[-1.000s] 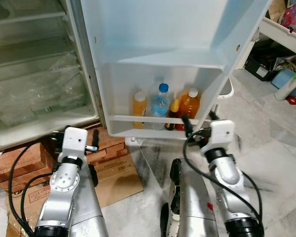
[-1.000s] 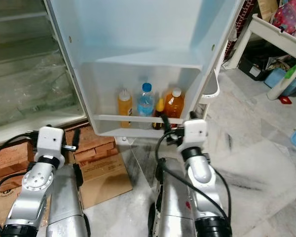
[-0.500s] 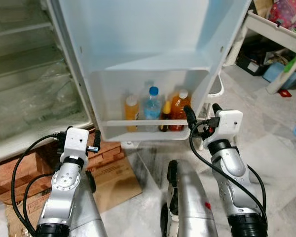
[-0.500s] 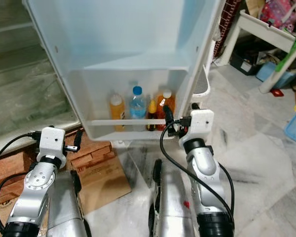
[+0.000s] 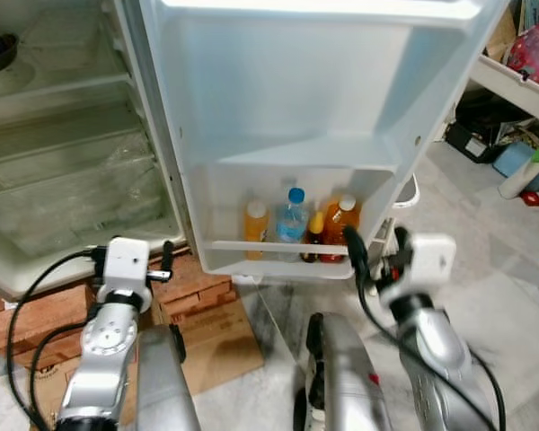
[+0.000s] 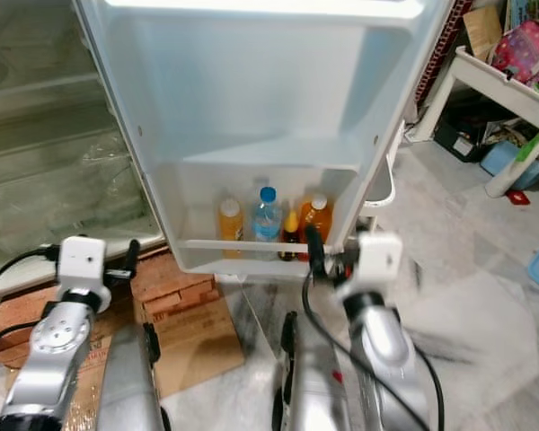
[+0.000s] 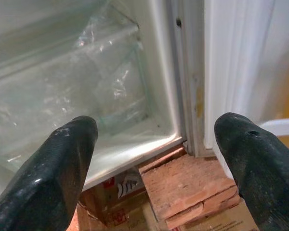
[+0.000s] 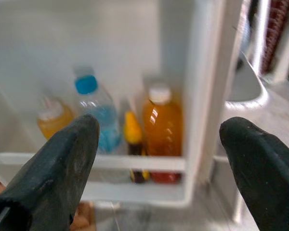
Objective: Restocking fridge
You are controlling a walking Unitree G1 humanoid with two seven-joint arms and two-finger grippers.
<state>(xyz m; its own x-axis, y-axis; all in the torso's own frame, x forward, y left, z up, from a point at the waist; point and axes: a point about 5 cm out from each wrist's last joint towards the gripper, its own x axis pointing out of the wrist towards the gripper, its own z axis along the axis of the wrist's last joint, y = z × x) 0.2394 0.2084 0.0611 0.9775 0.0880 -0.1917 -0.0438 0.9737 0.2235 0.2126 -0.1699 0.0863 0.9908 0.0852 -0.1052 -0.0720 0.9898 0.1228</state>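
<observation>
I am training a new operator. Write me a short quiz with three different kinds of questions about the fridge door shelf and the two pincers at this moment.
1. True or false: the door shelf holds four bottles.
2. Which bottle has a blue cap? A) the orange juice bottle at the left end B) the water bottle C) the small yellow-capped bottle
3. Fill in: the right pincer is open and holds ____.

Key: 1 true. 2 B. 3 nothing; the left pincer is likewise open, facing the fridge interior.
</observation>
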